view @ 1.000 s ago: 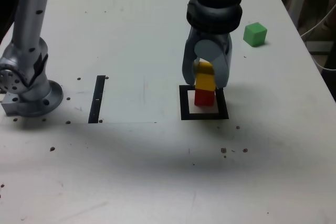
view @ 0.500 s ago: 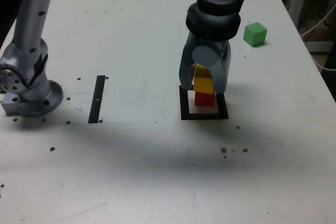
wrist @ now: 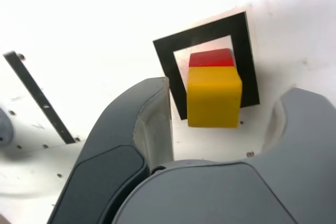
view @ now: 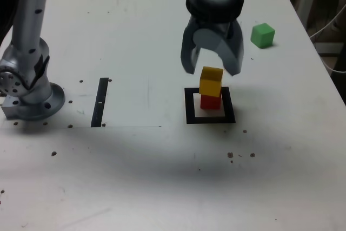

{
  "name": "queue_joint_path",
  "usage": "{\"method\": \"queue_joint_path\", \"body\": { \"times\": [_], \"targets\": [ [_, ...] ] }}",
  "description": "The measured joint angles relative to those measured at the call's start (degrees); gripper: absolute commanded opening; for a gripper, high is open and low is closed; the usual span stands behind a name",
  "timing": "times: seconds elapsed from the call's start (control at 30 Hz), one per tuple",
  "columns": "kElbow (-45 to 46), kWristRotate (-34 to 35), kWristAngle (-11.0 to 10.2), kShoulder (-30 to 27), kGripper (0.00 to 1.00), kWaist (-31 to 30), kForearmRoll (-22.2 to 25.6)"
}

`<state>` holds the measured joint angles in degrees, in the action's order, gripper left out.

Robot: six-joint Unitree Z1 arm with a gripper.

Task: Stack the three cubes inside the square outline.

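Gripper (view: 212, 72) is hanging just above the yellow cube (view: 211, 81), its two grey jaws spread apart and gripping nothing; in the wrist view the cube is showing in the gap between them with clear space on both sides. That yellow cube is sitting on the red cube (view: 210, 101), and the red one is resting inside the square outline (view: 189, 106), toward its far edge. The green cube (view: 263, 35) is lying well apart from the outline, beyond it and toward the exterior view's right, not yet stacked.

Risk is lying mostly in the stack itself: the yellow cube is looking slightly offset from the red one, so a jaw brushing it during any sideways travel could be tipping it off. Adding the green cube onto a skewed pair is likely to be touchier, and a hard set-down could be pushing the red cube over the frame.

Most of the red cube is being covered by the yellow one in the wrist view, so exact alignment is hard to judge. The black strip (view: 100, 101) is sitting well to the outline's left in the exterior view.
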<state>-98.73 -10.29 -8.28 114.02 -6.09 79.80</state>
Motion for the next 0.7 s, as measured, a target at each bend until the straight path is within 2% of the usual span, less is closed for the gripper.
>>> {"method": "queue_joint_path", "body": {
  "times": [0.17, 0.43, 0.6, 0.7],
  "targets": [
    [-3.75, -4.70, -0.69, 0.24, 1.00, 2.40, 1.95],
    [-9.99, -17.65, -3.45, 1.36, 1.00, 9.94, 4.93],
    [-16.34, -25.00, -5.05, 6.21, 1.00, 14.60, 8.34],
    [-20.96, -28.61, -7.52, 10.41, 1.00, 16.21, 10.48]
  ]
}}
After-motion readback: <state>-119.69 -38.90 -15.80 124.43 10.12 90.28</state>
